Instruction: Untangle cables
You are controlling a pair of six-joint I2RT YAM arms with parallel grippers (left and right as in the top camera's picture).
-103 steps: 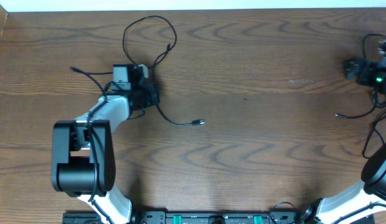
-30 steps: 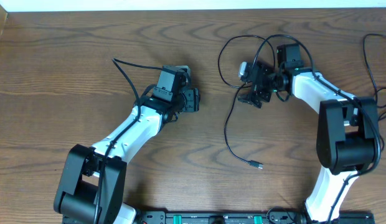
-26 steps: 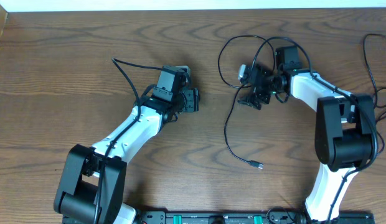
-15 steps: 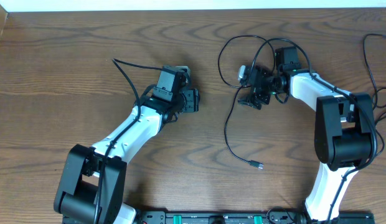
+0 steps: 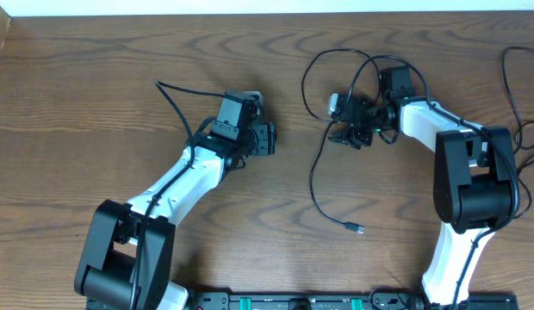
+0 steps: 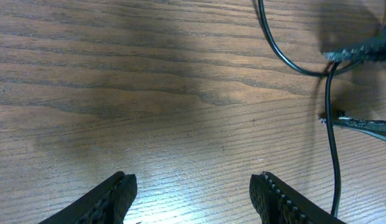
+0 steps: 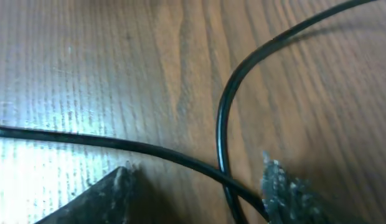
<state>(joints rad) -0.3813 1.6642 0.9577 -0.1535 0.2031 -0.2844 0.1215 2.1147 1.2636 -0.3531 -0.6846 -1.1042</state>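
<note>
Here both left gripper (image 6: 193, 180) and right gripper (image 7: 196, 169) gape wide, the right astride black cables (image 7: 220, 124)

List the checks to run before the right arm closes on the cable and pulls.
1. Left fingers open and empty: ok, only bare table shows between them.
2. Cable between the right fingers: ok, it runs through the gap.
3. Only one strand in that gap: not ok, two strands cross there.
4. Right fingers gripping: not ok, they stand apart.
5. Plug free to follow: ok, it lies loose on the table with nothing on it.
6. Height of the right fingers over the table: low, down at the table.
</note>
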